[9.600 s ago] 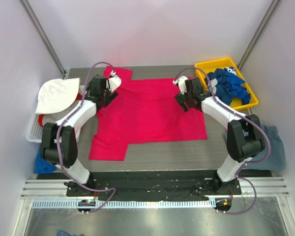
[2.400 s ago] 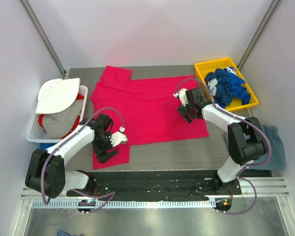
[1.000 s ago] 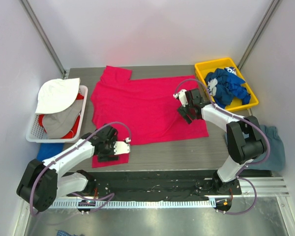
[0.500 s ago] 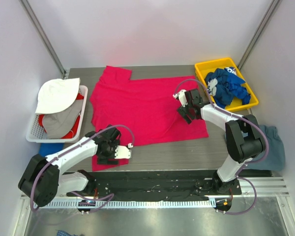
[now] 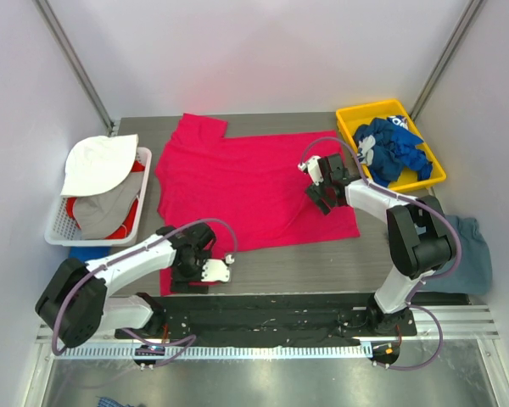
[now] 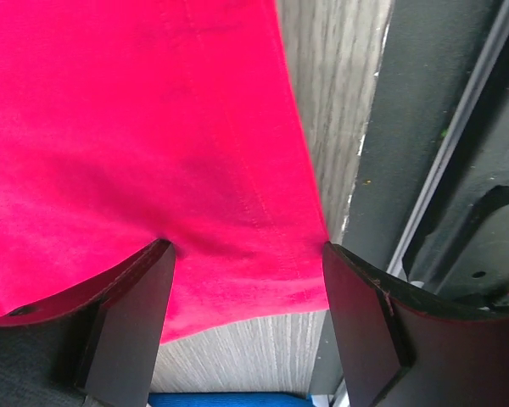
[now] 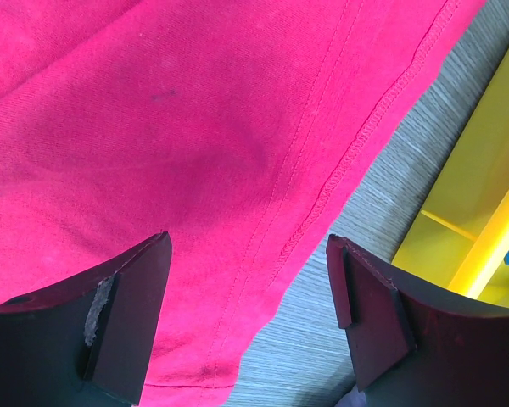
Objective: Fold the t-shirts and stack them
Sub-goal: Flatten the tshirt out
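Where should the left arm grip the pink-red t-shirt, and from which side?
At its near sleeve, by the stitched hem. The t-shirt lies flat, so only a free edge offers a pinch. Come from above at the table's near edge, where the open left end effector straddles the sleeve's corner.

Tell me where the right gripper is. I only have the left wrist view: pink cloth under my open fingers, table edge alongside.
Observer: The right gripper is over the right edge of the pink-red t-shirt, beside a yellow bin.
Operator: Is it gripping the cloth?
Observer: No. The right wrist view shows its jaws open above flat cloth, with the stitched hem between them.
Operator: What's in the bin?
Observer: Crumpled royal blue t-shirts, not yet folded.
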Tool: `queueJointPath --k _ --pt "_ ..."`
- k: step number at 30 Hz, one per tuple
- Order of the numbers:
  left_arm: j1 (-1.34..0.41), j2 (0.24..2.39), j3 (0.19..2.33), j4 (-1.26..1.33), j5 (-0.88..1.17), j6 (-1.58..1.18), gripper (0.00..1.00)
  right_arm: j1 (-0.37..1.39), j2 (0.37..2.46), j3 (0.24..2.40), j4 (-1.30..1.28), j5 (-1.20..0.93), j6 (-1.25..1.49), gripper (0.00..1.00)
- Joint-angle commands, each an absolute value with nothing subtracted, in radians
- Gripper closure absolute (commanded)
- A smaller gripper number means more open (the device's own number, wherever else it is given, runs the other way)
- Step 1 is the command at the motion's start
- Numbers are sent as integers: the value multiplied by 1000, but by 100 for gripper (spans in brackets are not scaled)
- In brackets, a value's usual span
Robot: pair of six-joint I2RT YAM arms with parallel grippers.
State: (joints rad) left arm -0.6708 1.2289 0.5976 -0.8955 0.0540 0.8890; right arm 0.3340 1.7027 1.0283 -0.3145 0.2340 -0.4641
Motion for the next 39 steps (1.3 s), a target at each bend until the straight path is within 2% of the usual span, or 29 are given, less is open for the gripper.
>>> queueJointPath --k 1,12,21,33,39 --pt "-678 1272 652 -942 110 870 25 339 1692 1052 -288 252 -457 19" --pt "-681 1373 703 -977 205 853 24 337 1651 1040 -287 259 -465 19" --pt "-707 1397 759 -1046 244 864 20 339 1658 1043 -279 265 -466 19" --pt "-709 1535 897 -1233 264 939 13 339 1667 1042 -268 270 -469 19" --pt "-710 1557 913 -1273 291 939 5 339 1677 1042 -261 265 -466 19"
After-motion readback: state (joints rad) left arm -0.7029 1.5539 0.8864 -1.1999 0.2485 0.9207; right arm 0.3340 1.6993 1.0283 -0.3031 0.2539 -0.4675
